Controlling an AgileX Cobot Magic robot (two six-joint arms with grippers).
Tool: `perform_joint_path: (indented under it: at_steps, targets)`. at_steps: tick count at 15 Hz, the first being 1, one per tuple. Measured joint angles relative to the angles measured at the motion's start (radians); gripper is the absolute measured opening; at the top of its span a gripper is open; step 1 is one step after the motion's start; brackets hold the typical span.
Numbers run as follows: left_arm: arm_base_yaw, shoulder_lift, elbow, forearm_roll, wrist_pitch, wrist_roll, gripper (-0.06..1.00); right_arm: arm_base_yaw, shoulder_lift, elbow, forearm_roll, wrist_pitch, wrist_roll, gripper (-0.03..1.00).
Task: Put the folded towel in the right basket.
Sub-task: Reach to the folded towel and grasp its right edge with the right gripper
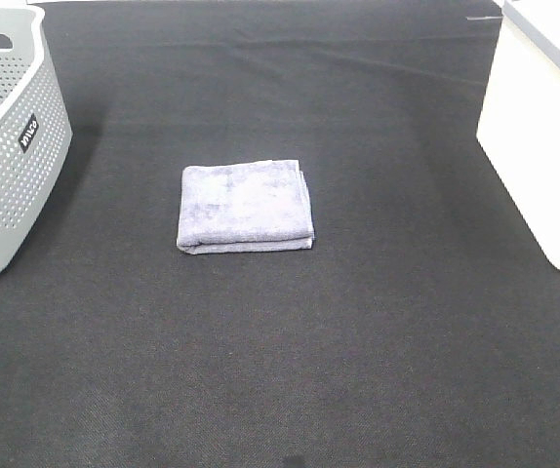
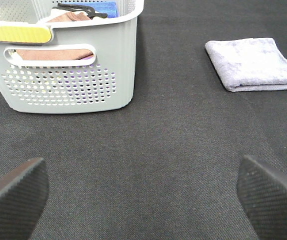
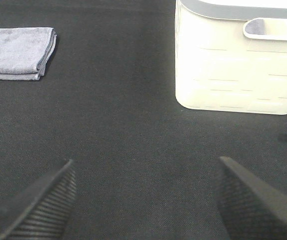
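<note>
A folded lavender-grey towel (image 1: 246, 205) lies flat on the black cloth in the middle of the table. It also shows in the left wrist view (image 2: 253, 63) and in the right wrist view (image 3: 17, 52). The white right basket (image 1: 543, 127) stands at the right edge; the right wrist view shows its wall and handle slot (image 3: 238, 65). My left gripper (image 2: 142, 192) is open and empty, well short of the towel. My right gripper (image 3: 146, 200) is open and empty, short of the basket. Neither arm shows in the high view.
A grey perforated basket (image 1: 7, 146) stands at the left edge; the left wrist view shows its wall (image 2: 68, 75) and cloth items inside. Black cloth (image 1: 280, 370) covers the table.
</note>
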Motion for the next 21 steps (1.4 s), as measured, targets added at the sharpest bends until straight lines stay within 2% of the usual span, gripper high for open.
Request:
perform_joint_path:
  at_steps: [7,9,12,15,17,21]
  targets:
    - [0.0,0.0,0.0,0.0,0.0,0.0,0.97,0.0,0.049,-0.008,0.0,-0.028,0.0,0.73]
    - [0.0,0.0,0.0,0.0,0.0,0.0,0.97,0.0,0.223,-0.047,0.003,-0.146,0.0,0.73]
    - [0.0,0.0,0.0,0.0,0.0,0.0,0.97,0.0,0.493,-0.145,0.035,-0.23,0.0,0.73]
    - [0.0,0.0,0.0,0.0,0.0,0.0,0.97,0.0,0.783,-0.302,0.091,-0.236,-0.024,0.73]
    - [0.0,0.0,0.0,0.0,0.0,0.0,0.97,0.0,0.947,-0.407,0.152,-0.229,-0.099,0.73]
    - [0.0,0.0,0.0,0.0,0.0,0.0,0.97,0.0,1.261,-0.648,0.282,-0.128,-0.233,0.71]
